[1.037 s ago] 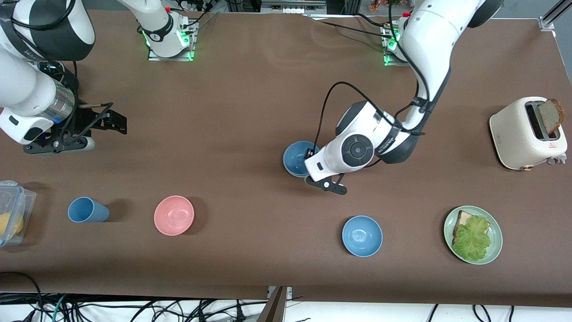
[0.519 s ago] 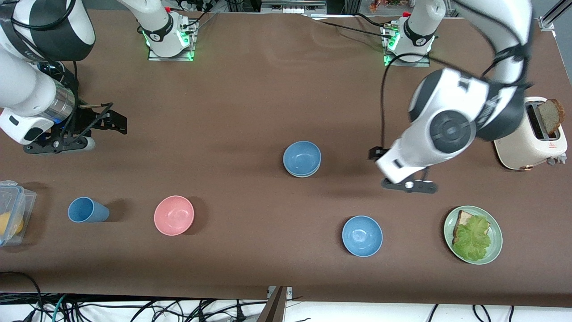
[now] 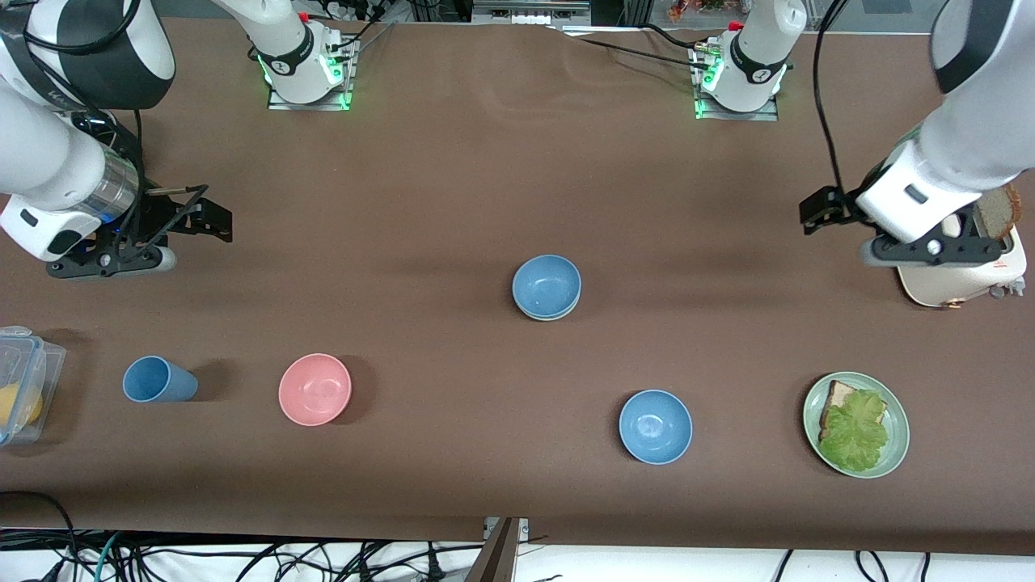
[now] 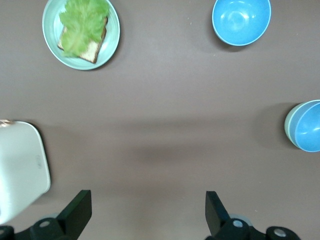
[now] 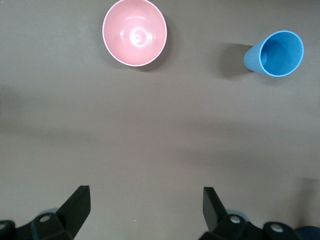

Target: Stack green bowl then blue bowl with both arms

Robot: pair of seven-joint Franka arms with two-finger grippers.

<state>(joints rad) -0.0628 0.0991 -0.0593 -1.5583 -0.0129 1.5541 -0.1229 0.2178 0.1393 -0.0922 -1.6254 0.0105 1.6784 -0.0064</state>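
Two robot arms, each ending in one two-finger gripper: left gripper [image 4: 145, 212], right gripper [image 5: 145, 210]. Four bowls: two blue, one pink, one green. The first blue bowl [image 3: 547, 284] is nested in the green bowl [image 4: 288, 126], of which only a thin rim shows. The second blue bowl [image 3: 655, 426] stands alone, as does the pink bowl [image 3: 314, 389]. One blue cup [image 3: 158, 380]. One pale green plate [image 3: 897, 420] carrying one slice of bread [image 3: 838, 396] and what appears to be one lettuce leaf [image 3: 854, 431]. One toaster [image 3: 962, 279] holding one slice of toast [image 3: 996, 212]. One clear container [image 3: 23, 380], partly out of frame.
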